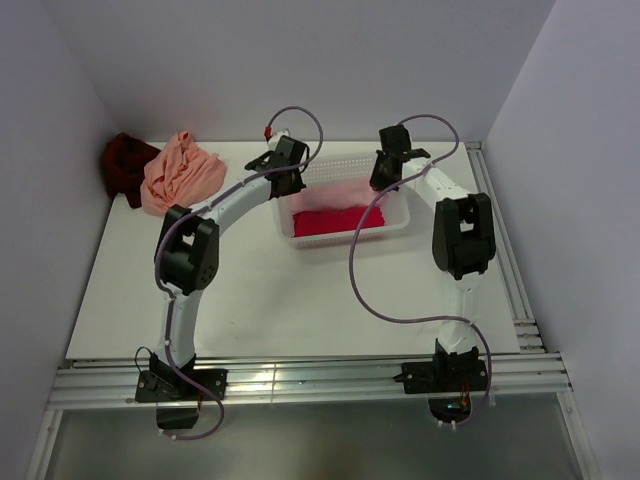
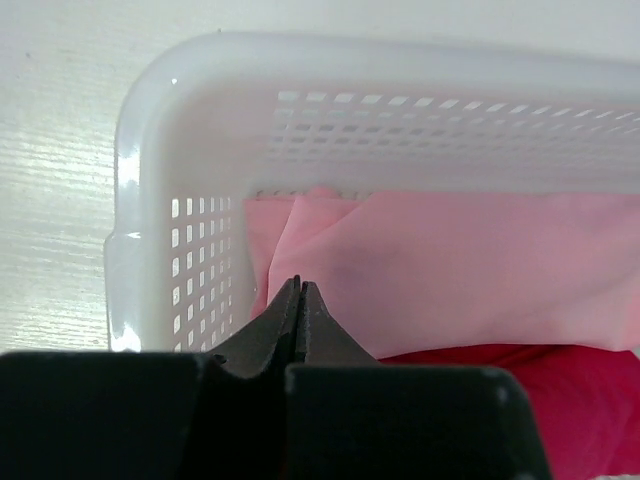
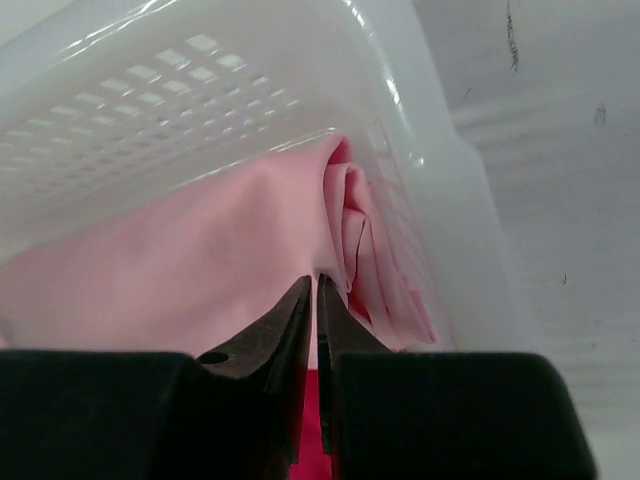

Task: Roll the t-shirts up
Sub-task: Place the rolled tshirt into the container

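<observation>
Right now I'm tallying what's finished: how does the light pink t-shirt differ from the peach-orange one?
The light pink t-shirt is folded; the peach-orange t-shirt is a crumpled heap. The light pink one lies inside the white basket beside the crimson-pink shirt; the peach-orange one sits on the table by the dark maroon shirt. Both are plain cloth.

The scene is lit evenly and softly from above. The white counter (image 1: 300, 310) is rendered bright, and only faint shadows are cast beneath the arms. Small glints are caught on the metal rail (image 1: 330, 378) at the near edge. In both wrist views the basket (image 2: 180, 120) rim is streaked with glare, while the black jaws in the foreground are left dark and blurred.
</observation>
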You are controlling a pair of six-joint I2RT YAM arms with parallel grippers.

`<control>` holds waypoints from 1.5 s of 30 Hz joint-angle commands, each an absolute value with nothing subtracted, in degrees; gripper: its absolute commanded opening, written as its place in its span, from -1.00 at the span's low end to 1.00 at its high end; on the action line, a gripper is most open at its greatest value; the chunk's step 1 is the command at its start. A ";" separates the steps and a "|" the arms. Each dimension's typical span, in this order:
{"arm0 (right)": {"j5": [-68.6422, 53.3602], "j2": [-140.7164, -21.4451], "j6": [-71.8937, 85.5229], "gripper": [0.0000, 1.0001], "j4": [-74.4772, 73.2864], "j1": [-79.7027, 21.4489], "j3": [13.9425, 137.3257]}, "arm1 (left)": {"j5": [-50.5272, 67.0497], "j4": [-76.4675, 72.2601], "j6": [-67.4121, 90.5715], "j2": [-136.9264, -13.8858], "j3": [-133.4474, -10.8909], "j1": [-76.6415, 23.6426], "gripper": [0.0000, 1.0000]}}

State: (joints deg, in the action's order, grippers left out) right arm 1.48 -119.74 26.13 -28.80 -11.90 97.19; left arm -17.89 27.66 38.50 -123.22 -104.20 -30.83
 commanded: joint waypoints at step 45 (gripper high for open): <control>8.79 -52.99 33.22 1.00 -14.51 -34.89 34.20 | -15.99 26.69 41.30 -45.88 -43.94 -37.43 0.69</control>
State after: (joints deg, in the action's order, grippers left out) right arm 6.94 -52.69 31.57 -19.79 -33.98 35.05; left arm -13.21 26.09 40.14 -47.42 -43.31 -35.16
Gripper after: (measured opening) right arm 0.997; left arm 0.845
